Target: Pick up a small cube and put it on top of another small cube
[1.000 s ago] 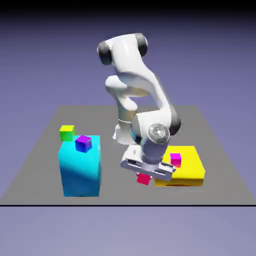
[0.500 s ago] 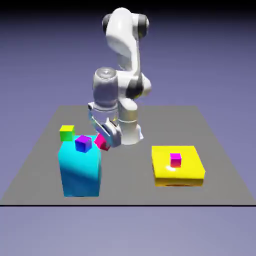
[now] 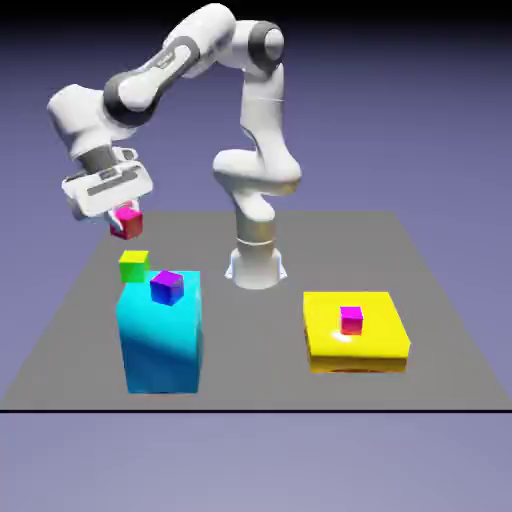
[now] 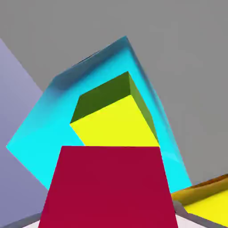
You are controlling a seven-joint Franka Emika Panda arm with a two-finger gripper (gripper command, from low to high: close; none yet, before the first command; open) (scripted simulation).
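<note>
Picked up: yes, as far as the views show; the crimson-pink small cube point(image 3: 126, 222) is off the surface point(image 3: 255, 370)
Jaws: closed in a pinch on the crimson-pink small cube, which looks slightly tilted in the exterior view
Carried cube: in the air toward the surface's edge on the exterior view's left, above the lime-green cube point(image 3: 134, 266) as that view shows it, with a gap between them
Hand view: the carried cube fills the lower middle and hides part of the lime-green cube, with the cyan block point(image 4: 40, 138) behind
Other pink cube: the magenta-pink small cube point(image 3: 351, 320) sits on top of the yellow block point(image 3: 335, 355), near the surface's near corner on the exterior view's right, well apart from the carried cube
Purple-blue cube: on top of the cyan block, by its edge on the exterior view's right point(image 3: 167, 288)
Stacking: not done; the carried cube rests on nothing
Left to do: bring it over the chosen cube, level it, lower it, let go and back off; which cube is meant is not clear from its place alone
Progress: roughly midway, I judge
Changed since the earlier frames: the arm point(image 3: 80, 120) and carried cube swing from beside the yellow block, past the cyan block, to the exterior view's left, and the cube is higher
Unchanged: both blocks and the other three cubes keep their places
</note>
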